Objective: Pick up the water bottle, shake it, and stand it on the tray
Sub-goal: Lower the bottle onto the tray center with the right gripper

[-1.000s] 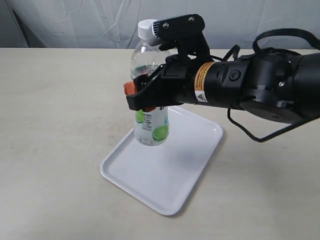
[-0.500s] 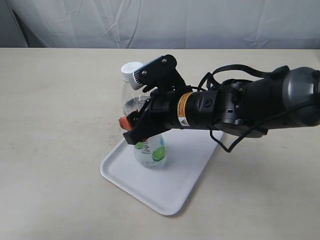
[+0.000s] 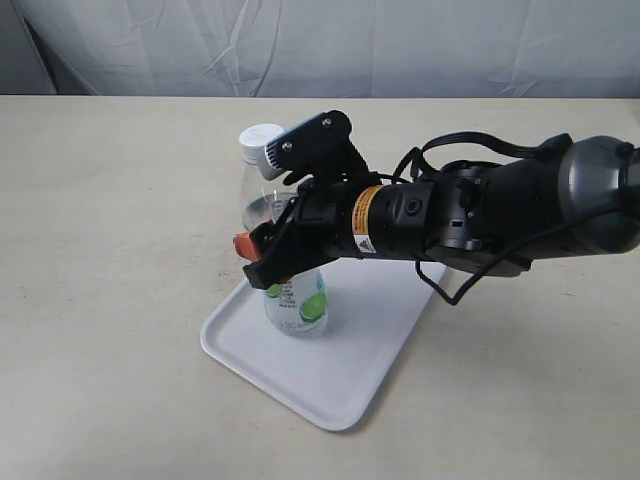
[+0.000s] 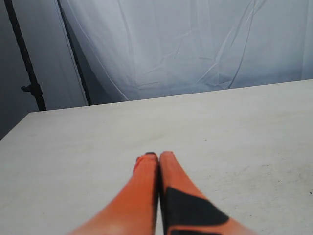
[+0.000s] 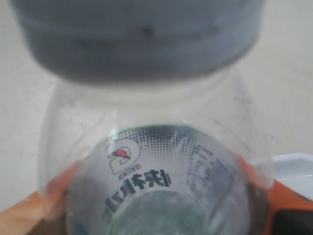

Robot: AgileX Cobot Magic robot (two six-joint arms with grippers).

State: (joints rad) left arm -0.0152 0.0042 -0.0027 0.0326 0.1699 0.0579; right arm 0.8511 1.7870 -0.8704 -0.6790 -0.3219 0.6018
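One small clear plastic water bottle [image 3: 298,306], with a white screw cap [image 3: 260,138] and a lime-printed white label, is inside the flat white rectangular plastic tray [image 3: 345,375]. It is close to the tray's rim on the left side of the exterior view. Its base looks level with the tray's floor, but I cannot tell whether it bears weight there. The bottle is not upright: its cap leans slightly to the left.

The right gripper [image 3: 252,260] pinches the bottle around its middle, above the label, with orange pads on either side of the clear wall. That mid-body hold suits carrying and shaking, and it leaves the base free to meet the tray. In the right wrist view the bottle [image 5: 151,161] fills the picture from cap down, with a corner of the tray [image 5: 289,169] beyond it.

My judgement is that this is the standing step. The lean needs no correcting before release.

The left gripper [image 4: 156,159] has its orange fingers pressed together on nothing. It hangs over the bare beige table [image 4: 244,122], away from the tray and out of the work.
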